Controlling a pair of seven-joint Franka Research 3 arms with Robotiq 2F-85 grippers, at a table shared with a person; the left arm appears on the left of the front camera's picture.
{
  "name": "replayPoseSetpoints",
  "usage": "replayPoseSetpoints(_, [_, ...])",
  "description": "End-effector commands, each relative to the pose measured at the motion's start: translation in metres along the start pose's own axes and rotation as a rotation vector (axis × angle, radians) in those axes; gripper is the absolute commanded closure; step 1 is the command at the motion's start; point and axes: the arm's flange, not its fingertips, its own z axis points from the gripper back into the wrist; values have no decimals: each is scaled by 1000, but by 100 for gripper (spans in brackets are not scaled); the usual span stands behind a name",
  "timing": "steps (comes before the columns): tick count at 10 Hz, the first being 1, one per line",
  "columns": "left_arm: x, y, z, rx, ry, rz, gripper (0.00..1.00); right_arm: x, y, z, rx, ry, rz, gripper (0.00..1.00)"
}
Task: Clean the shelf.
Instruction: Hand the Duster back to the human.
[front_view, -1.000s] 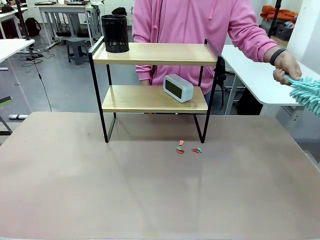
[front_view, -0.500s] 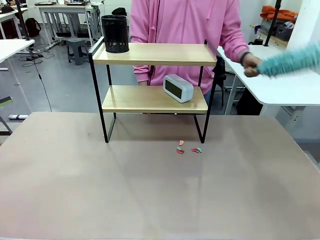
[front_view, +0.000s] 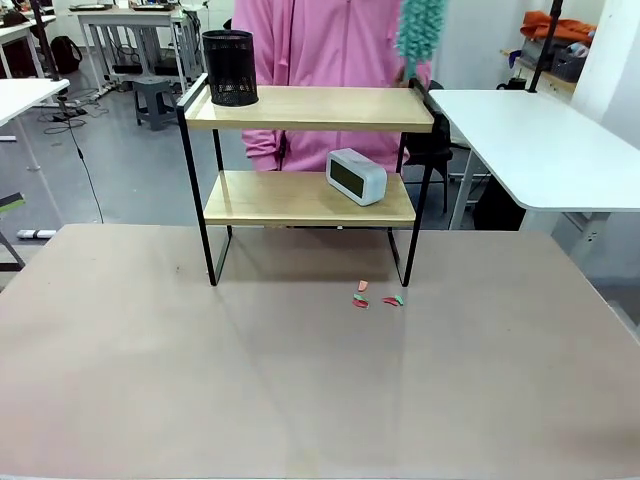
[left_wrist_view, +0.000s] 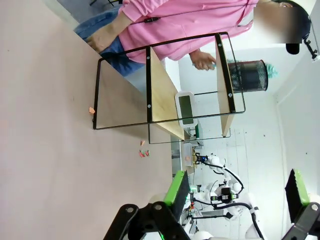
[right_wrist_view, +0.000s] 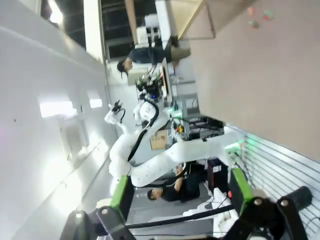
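The duster (front_view: 420, 28) has swung in from the right edge of the frame, where the person's hand held it out over the side table a second ago, and now stands nearly upright at the top centre-right, just above the right end of the shelf (front_view: 310, 108). The hand (left_wrist_view: 204, 60) shows in the left wrist view, close to the top board.

The shelf sits in the upper middle of the front view, at the far side of the table (front_view: 300, 380). A black mesh cup (front_view: 230, 67) stands at the left end of its top board, and a small clock (front_view: 356, 176) rests on the lower board, right of middle. A few red and green scraps (front_view: 376, 297) lie on the table just in front of the right front leg.

Both grippers hang back, the left gripper (left_wrist_view: 237, 192) and the right gripper (right_wrist_view: 180, 197) each with jaws wide apart and nothing between them.

The risk I see is the cup: a sweep along the top board from right to left could knock it off the far end. Dust pushed off the edge would likely land on the clock or join the scraps below.
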Motion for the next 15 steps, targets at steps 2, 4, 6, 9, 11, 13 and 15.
replayPoseSetpoints(2, [-11,-12,-5,-149,132,47,0,-74,-36,-119,101,-12,-122,0])
replayPoseSetpoints(4, [-40,7,-73,-220,447,164,0,18,17,-41,33,36,-46,0])
replayPoseSetpoints(6, [-76,27,-132,-217,571,216,0,18,17,-41,33,36,-46,0])
replayPoseSetpoints(9, [-110,45,-159,-50,725,176,0,34,-1,-57,-57,22,-236,0])
replayPoseSetpoints(11, [-106,32,-143,27,675,9,0,68,-29,-135,-1,203,-308,0])
replayPoseSetpoints(13, [-88,30,-120,95,605,-68,0,83,-38,-158,-5,185,-296,0])
replayPoseSetpoints(15, [-102,37,-147,37,688,35,0,58,-37,-133,-31,194,-299,0])
